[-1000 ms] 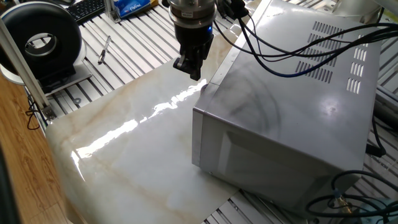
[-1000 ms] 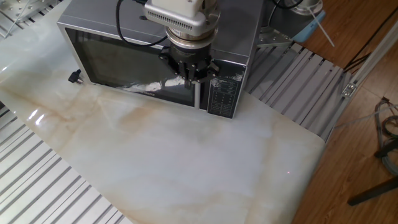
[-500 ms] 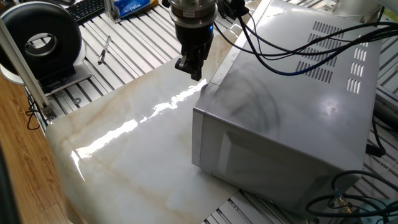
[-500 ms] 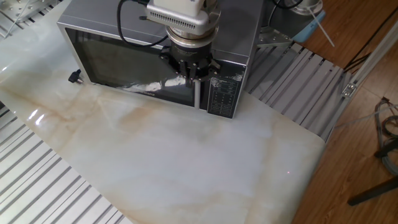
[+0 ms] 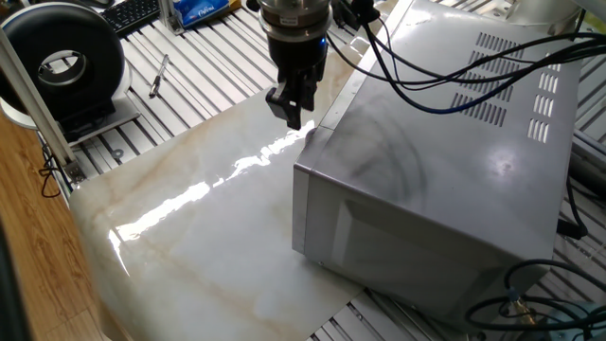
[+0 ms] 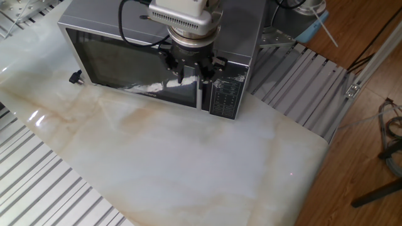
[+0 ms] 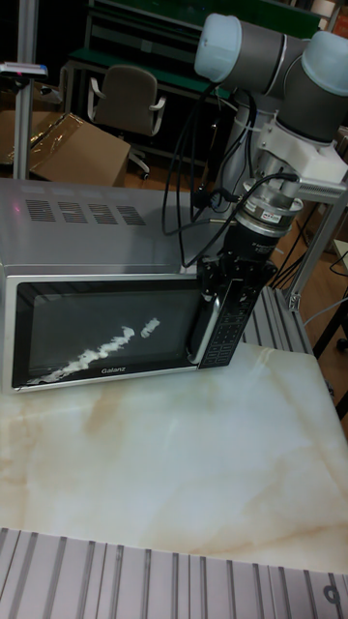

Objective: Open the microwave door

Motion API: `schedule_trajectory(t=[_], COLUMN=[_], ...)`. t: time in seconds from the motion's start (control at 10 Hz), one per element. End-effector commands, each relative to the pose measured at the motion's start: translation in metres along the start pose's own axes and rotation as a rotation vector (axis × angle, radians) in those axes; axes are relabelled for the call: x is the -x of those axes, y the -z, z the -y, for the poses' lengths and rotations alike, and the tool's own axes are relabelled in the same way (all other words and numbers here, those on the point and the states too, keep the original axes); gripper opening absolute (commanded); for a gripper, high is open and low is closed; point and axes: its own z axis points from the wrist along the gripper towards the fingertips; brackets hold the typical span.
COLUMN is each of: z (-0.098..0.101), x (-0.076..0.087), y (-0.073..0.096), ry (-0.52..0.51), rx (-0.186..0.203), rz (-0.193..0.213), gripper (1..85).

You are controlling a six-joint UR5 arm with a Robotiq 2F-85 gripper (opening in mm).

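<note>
The microwave [image 6: 242, 25] stands at the back of the marble table, and its door [image 6: 119, 66] with the dark window is closed. In the tall fixed view the door [image 7: 97, 334] carries a Galanz label and white smears. My gripper [image 6: 190, 76] hangs in front of the door's right edge, just above the vertical handle [image 6: 200, 95]. Its fingers are spread apart with nothing between them. The gripper [image 7: 230, 282] sits level with the top of the control panel. In one fixed view the gripper [image 5: 291, 106] is close to the microwave's [image 5: 445, 161] front corner, and the door face is hidden.
The control panel [image 6: 226, 95] is right of the handle. A small black item [image 6: 75, 77] lies on the marble top [image 6: 188, 163] by the door's left end. Cables [image 5: 426, 85] drape over the microwave. A black ring-shaped device [image 5: 62, 66] stands off the table.
The gripper's fingers have spread a little wider; a second ago they were already partly open. The arm has barely moved and the door stays closed.
</note>
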Motion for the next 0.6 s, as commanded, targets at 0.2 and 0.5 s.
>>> schedule_trajectory(t=[0.2, 0.5], z=[-0.017, -0.021], x=[-0.014, -0.015], y=[-0.012, -0.014], ry=[-0.025, -0.025], rx=[0.051, 0.054], rz=[-0.039, -0.046], gripper=[44.0, 44.0])
